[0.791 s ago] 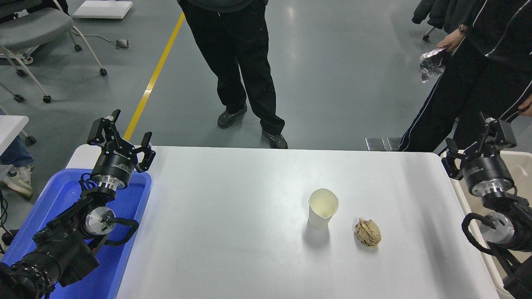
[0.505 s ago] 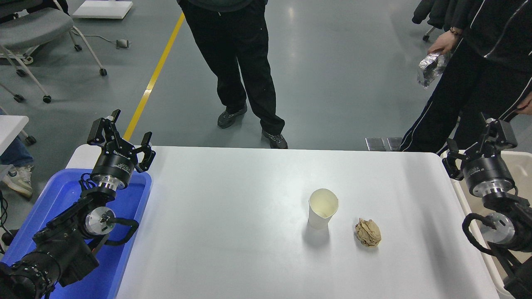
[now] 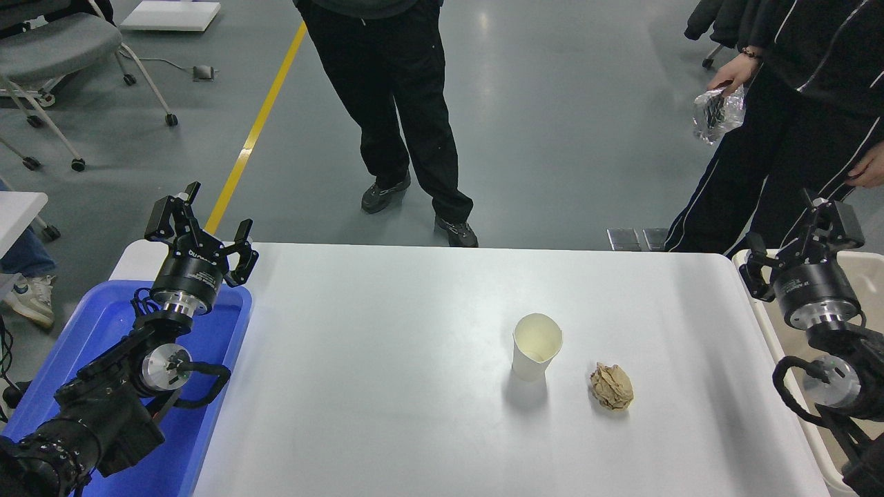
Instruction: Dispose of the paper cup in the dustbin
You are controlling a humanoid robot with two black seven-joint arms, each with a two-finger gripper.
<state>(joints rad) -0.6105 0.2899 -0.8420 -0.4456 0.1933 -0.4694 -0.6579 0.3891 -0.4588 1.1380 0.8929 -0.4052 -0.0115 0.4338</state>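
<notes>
The small white tapered paper cup [image 3: 536, 354] stands upright right of centre on the white worktop [image 3: 387, 359], a crumpled tan-brown paper ball [image 3: 612, 386] just beside it at four o'clock. At three o'clock, past the worktop's right edge, the right tool [image 3: 801, 235] hangs released over the beige plastic dustbin [image 3: 871, 276]. Bare worktop lies between cup and bin. The left tool [image 3: 200, 222], released, sits parked over the blue plastic tray [image 3: 103, 324] at nine o'clock. Two people stand at twelve o'clock.

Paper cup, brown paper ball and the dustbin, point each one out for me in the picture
paper cup [image 3: 533, 359], head view, on its white outer wall.
brown paper ball [image 3: 612, 386], head view, middle of the crumpled surface.
dustbin [image 3: 871, 276], head view, on its inner wall beside the table's right edge.
</notes>
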